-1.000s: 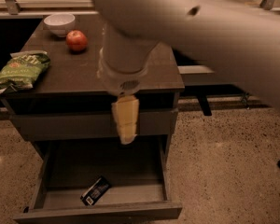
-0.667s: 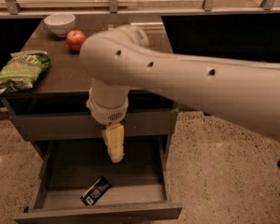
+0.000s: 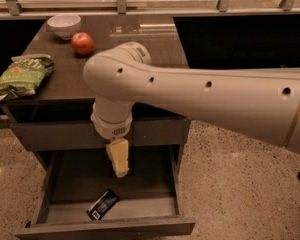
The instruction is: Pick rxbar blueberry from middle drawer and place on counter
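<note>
The rxbar blueberry, a dark flat bar with a white patch at its lower end, lies tilted on the floor of the open middle drawer, near the front. My gripper hangs from the white arm, pointing down over the drawer, above and slightly right of the bar and apart from it. It holds nothing that I can see. The glossy dark brown counter tops the grey cabinet; the arm covers part of it.
On the counter stand a white bowl at the back left, a red apple beside it, and a green chip bag hanging over the left edge. Speckled floor lies to the right.
The arm has swung left and lower across the counter. The gripper has come down and left, deeper over the open drawer and closer to the bar. The bar has not moved.
</note>
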{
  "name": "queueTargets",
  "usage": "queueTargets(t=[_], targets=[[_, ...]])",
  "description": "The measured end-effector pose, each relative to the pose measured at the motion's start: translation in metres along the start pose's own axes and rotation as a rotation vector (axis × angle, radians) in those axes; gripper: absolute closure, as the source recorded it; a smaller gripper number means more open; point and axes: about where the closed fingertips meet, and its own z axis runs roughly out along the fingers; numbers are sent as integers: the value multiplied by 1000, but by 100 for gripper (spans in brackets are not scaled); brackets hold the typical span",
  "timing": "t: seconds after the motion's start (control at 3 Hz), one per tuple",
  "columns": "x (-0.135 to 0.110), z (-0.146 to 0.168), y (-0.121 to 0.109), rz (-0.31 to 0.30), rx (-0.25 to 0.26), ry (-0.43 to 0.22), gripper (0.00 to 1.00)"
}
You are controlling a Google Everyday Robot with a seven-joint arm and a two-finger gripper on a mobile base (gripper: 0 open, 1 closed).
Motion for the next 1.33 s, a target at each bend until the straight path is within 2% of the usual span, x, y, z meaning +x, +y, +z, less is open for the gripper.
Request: queueTargets(t=[0.33,0.67,1.0,1.33], targets=[[16,47,11,-25,23,56,0],[29,92,25,-95,72,73,0],[23,97,17,-116,124,51,0],[20,119,14,-176,42,26,0]])
